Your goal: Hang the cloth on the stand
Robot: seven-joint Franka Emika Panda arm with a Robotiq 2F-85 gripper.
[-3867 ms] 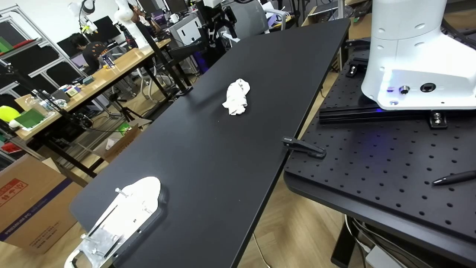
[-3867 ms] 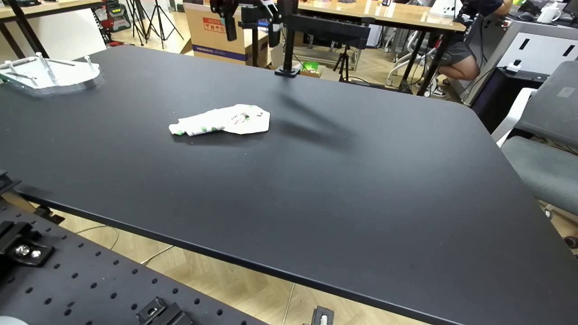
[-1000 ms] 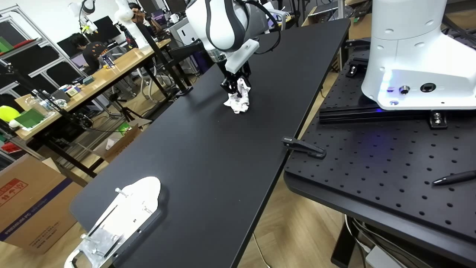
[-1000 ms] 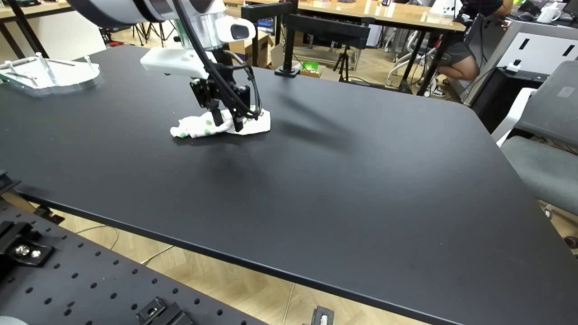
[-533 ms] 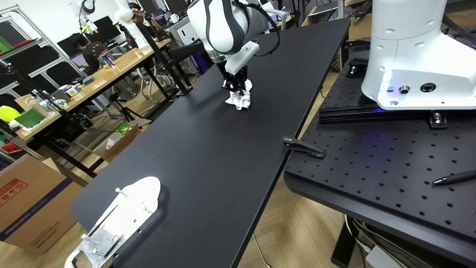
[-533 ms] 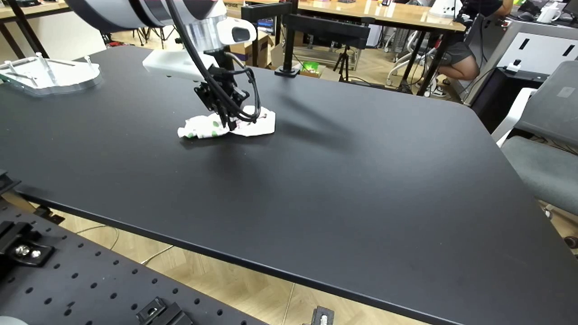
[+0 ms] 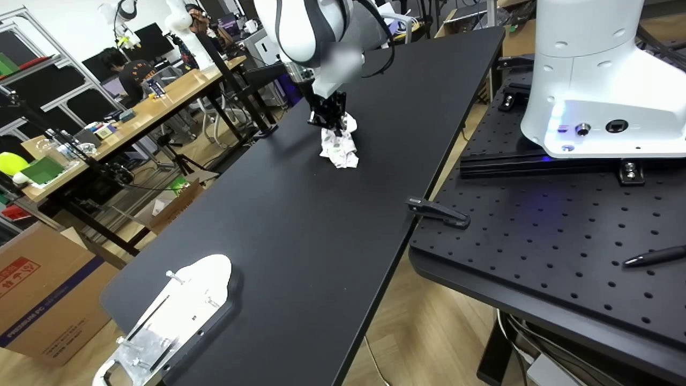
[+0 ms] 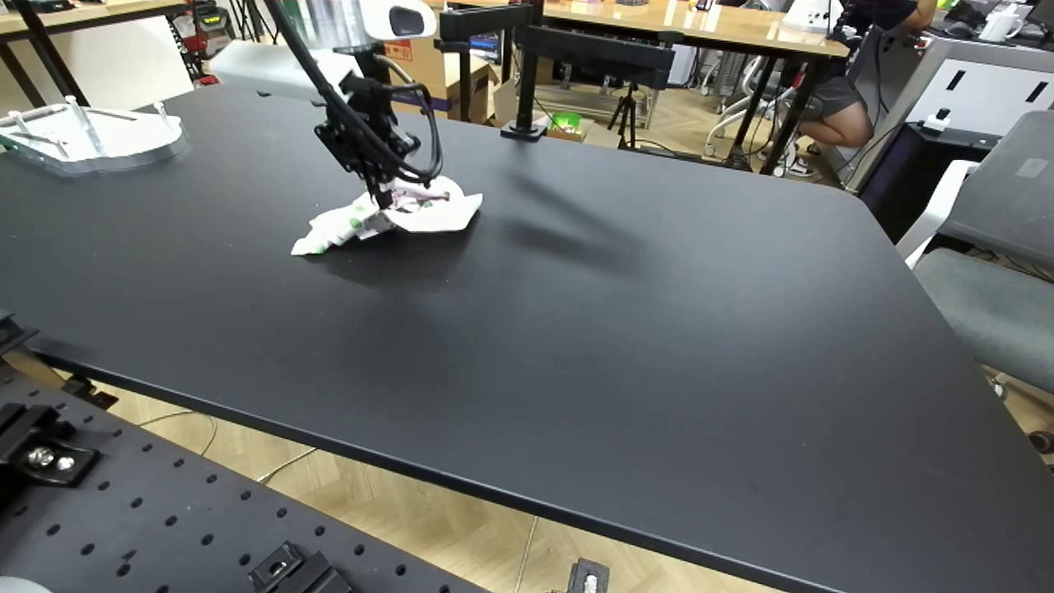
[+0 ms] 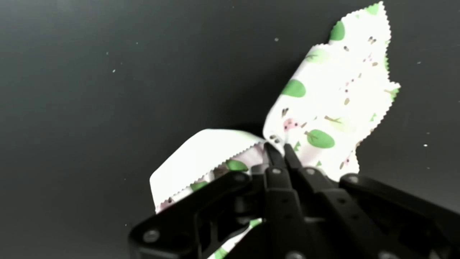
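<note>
The cloth (image 9: 323,104) is white with green leaves and small pink figures. In both exterior views the cloth (image 8: 432,217) lies bunched on the dark table (image 8: 576,346), pulled up a little where I grip it. My gripper (image 9: 277,146) is shut on a pinched fold near its middle, parts of the cloth spreading out on either side. The gripper (image 7: 338,132) points down close above the tabletop. A black post with horizontal bars, apparently the stand (image 8: 601,56), is clamped at the table's edge; it also appears as a slanted stand (image 7: 268,74) behind my arm.
A pale board with upright pegs (image 7: 177,300) lies at one end of the table, also visible as a board (image 8: 123,138) at upper left. A black clamp (image 7: 438,212) sits on the table edge beside a perforated bench (image 7: 536,236) bearing a black pen (image 7: 656,256).
The arm came down to the cloth. The jaws, apart over it a second ago, have shut on it. Gripper and cloth have since shifted left in the exterior views, the gripped part rising slightly.
</note>
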